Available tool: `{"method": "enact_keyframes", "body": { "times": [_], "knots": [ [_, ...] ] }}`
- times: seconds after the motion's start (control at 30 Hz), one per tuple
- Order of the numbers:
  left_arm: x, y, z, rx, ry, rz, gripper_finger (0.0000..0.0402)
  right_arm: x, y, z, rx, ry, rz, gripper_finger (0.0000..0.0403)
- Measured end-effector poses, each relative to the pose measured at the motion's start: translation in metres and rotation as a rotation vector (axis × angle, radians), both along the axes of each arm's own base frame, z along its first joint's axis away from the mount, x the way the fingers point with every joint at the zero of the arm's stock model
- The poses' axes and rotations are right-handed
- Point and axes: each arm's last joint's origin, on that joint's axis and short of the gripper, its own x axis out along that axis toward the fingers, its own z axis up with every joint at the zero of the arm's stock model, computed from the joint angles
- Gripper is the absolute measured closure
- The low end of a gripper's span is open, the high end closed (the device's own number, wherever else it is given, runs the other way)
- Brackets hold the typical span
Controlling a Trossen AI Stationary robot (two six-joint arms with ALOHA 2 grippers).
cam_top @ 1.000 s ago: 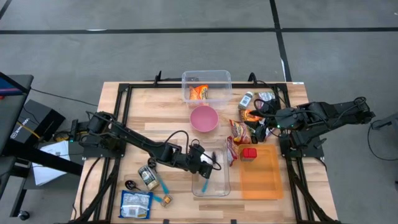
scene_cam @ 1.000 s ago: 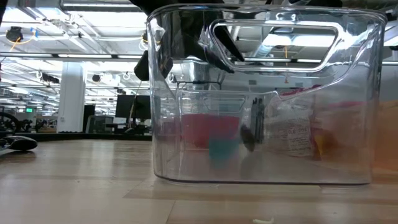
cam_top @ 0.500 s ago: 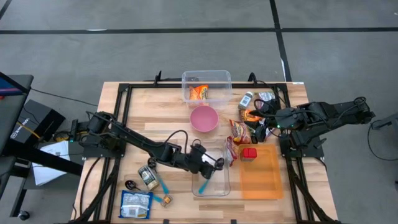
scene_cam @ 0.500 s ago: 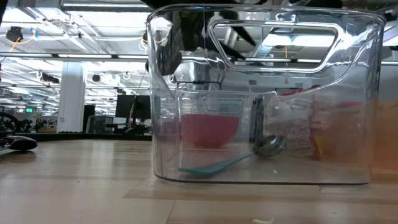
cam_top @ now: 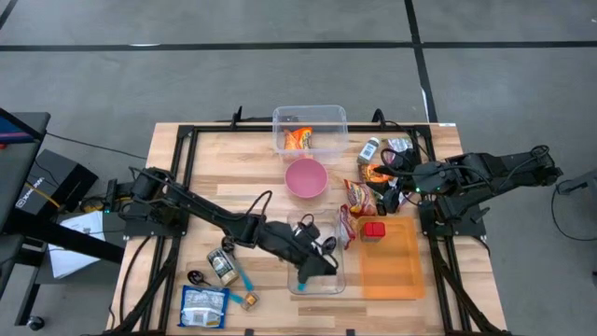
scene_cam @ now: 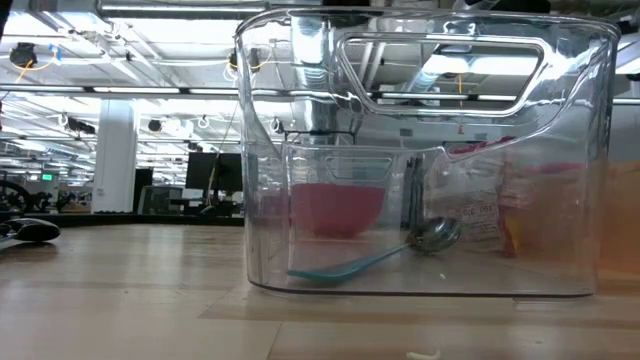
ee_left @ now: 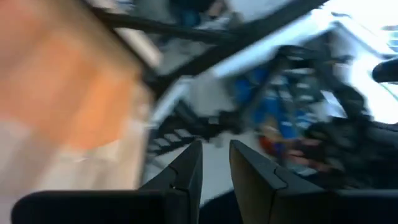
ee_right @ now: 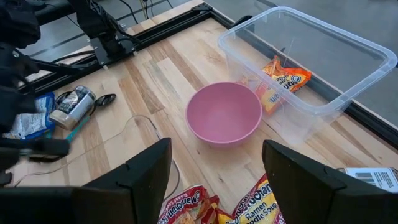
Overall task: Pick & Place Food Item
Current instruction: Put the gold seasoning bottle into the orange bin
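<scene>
Overhead, left fingers (cam_top: 326, 266) nearly closed, empty, above clear bin (cam_top: 331, 283), teal spoon (scene_cam: 370, 260) inside, right fingers (ee_right: 214, 165) open.

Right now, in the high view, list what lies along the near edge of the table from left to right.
Black spoon → blue-and-white food packet → can → teal-handled utensil → clear bin with a teal spoon inside → orange tray.
</scene>
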Motion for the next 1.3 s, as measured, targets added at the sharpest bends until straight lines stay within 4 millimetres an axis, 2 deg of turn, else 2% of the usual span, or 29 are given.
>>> {"method": "enact_keyframes", "body": {
  "times": [0.13, 0.27, 0.43, 0.6, 0.67, 0.73, 0.87, 0.97, 1.07, 1.17, 1.3],
  "knots": [
    [0.000, -0.001, 0.017, -0.052, -0.174, -0.015, 0.0327, 0.000, 0.000, 0.000, 0.000, 0.000, 0.000, 0.0158],
    [-0.001, 0.007, 0.038, -0.046, -0.396, 0.003, 0.0327, 0.000, 0.000, 0.000, 0.000, 0.000, 0.001, 0.0158],
    [-0.011, 0.030, 0.075, 0.126, -0.636, 0.162, 0.0327, 0.000, 0.000, 0.000, 0.004, 0.001, 0.006, 0.0158],
    [-0.037, 0.060, 0.122, 0.355, -0.768, 0.384, 0.0327, 0.000, 0.000, 0.000, 0.009, 0.002, 0.012, 0.0158],
    [-0.051, 0.070, 0.138, 0.456, -0.741, 0.443, 0.0327, 0.000, 0.000, 0.000, 0.009, 0.002, 0.013, 0.0158],
    [-0.067, 0.078, 0.149, 0.557, -0.635, 0.477, 0.0327, 0.000, 0.001, 0.000, 0.011, 0.002, 0.015, 0.0158],
    [-0.102, 0.092, 0.155, 0.712, -0.347, 0.538, 0.0327, 0.000, 0.001, 0.000, 0.019, 0.003, 0.027, 0.0158],
    [-0.127, 0.096, 0.160, 0.774, -0.242, 0.529, 0.0321, 0.000, 0.003, 0.000, 0.021, 0.002, 0.042, 0.0158],
    [-0.142, 0.096, 0.159, 0.808, -0.178, 0.483, 0.0305, 0.000, 0.004, 0.000, 0.030, -0.004, 0.042, 0.0158],
    [-0.149, 0.094, 0.152, 0.865, -0.108, 0.408, 0.0274, 0.001, 0.005, 0.002, 0.076, -0.044, 0.006, 0.0158],
    [-0.152, 0.091, 0.135, 0.911, -0.012, 0.190, 0.0216, 0.005, 0.005, 0.008, 0.112, -0.142, -0.063, 0.0158]
  ]
}}
